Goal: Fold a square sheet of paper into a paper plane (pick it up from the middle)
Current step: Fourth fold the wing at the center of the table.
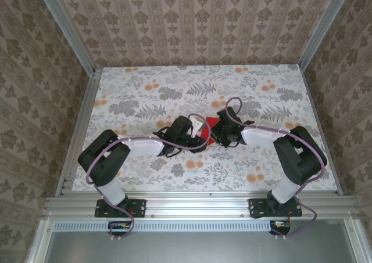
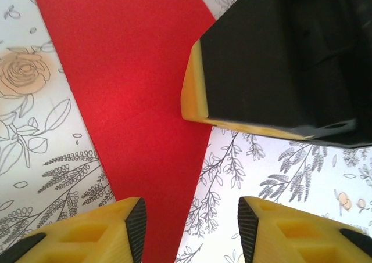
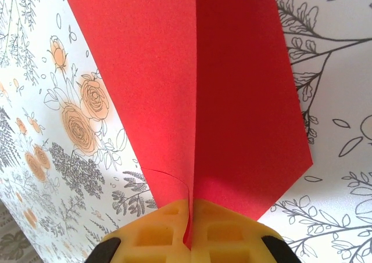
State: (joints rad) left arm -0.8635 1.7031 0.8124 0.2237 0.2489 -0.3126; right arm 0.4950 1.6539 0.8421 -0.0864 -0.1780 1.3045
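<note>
The square sheet of paper is red and folded along a centre crease into a narrow, tapering paper plane (image 1: 211, 123) near the middle of the table. My right gripper (image 3: 190, 219) is shut on its centre fold, and the two red wings (image 3: 232, 100) spread away from the yellow fingers. From the left wrist view the plane (image 2: 139, 100) narrows toward my left gripper (image 2: 189, 222). That gripper is open just above it. Its left finger (image 2: 110, 228) stands over the red paper and its right finger over bare table. The right gripper's black and yellow finger (image 2: 279, 65) presses on the paper's far side.
The floral-print tabletop (image 1: 145, 94) stretches around both arms. Aluminium rails (image 1: 81, 129) and patterned walls close it in on the left, right and back. The two grippers (image 1: 209, 134) sit close together at the centre.
</note>
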